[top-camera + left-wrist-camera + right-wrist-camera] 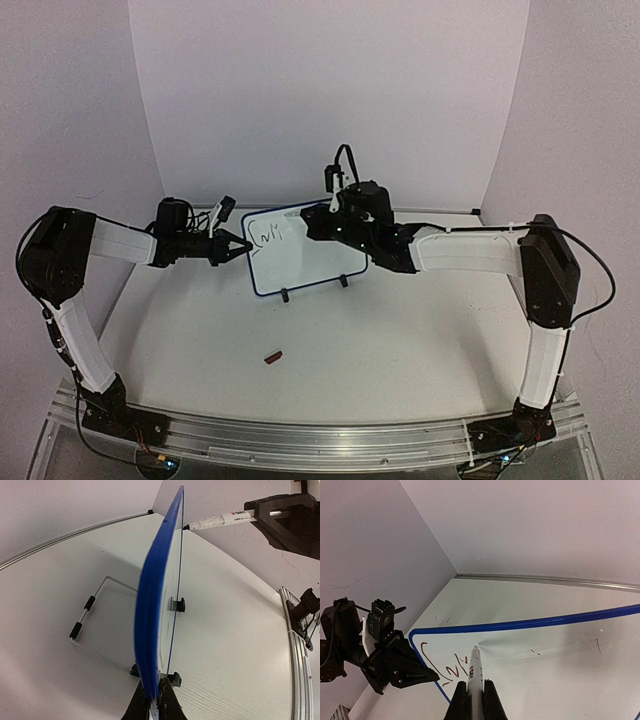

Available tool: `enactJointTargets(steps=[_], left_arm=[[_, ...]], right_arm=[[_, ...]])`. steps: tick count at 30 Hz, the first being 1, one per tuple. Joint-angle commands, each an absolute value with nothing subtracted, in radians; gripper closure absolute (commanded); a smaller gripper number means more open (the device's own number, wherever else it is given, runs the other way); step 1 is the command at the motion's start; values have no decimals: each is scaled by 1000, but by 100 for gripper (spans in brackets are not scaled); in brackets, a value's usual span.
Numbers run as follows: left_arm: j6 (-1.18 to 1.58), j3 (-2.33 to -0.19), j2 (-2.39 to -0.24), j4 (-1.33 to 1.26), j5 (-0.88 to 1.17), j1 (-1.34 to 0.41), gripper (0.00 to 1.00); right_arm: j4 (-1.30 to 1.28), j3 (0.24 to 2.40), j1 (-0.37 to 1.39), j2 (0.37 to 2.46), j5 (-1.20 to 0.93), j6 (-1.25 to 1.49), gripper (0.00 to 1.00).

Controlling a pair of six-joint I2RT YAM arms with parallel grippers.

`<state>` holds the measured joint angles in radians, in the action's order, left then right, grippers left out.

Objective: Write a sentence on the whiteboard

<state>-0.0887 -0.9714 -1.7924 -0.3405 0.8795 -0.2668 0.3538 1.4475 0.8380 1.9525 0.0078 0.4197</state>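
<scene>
**A:** Where do we stand?

**B:** The whiteboard [300, 265] is upright mid-bench on its feet. The left pincer [154, 702] is clamped on the board's left edge. The right pincer [475, 692] is pinched around the marker [474, 667], and its tip is at the board face near the top-left corner. I can't tell for sure whether it is touching.

**A:** And the sentence?

**B:** The sentence [445, 667] is barely begun. There are a few dark scrawled strokes in that top-left corner and a few small stray marks farther right.

**A:** What's the danger?

**B:** I'd worry about pressure. The tip is working high on the board, so a hard push could tip it back or slide it across the bench [400, 350]. Only one edge is held, so the free side could swing away and the strokes would skip. The marker could also twist in the pinch and smear the letters. The letters are large too, so I reckon the line may run out of room.

**A:** Give me the counts.

**B:** There is one board and one marker. I see two black feet, at [285, 296] and [344, 282], and one wire prop [92, 625] behind the board. Both arms are busy. One small reddish-brown piece [272, 356] lies loose on the near bench, and it may be the marker's cap. There is one line of writing so far.
</scene>
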Motion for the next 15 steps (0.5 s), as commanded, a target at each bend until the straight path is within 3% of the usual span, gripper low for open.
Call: enactJointTargets(steps=[1, 15], left_arm=[[-138, -971, -1790, -288, 781, -271, 100], [-137, -971, -1790, -288, 781, -271, 100]], right_arm=[[377, 1476, 829, 1973, 14, 430, 100], [334, 1432, 827, 1977, -5, 452, 100]])
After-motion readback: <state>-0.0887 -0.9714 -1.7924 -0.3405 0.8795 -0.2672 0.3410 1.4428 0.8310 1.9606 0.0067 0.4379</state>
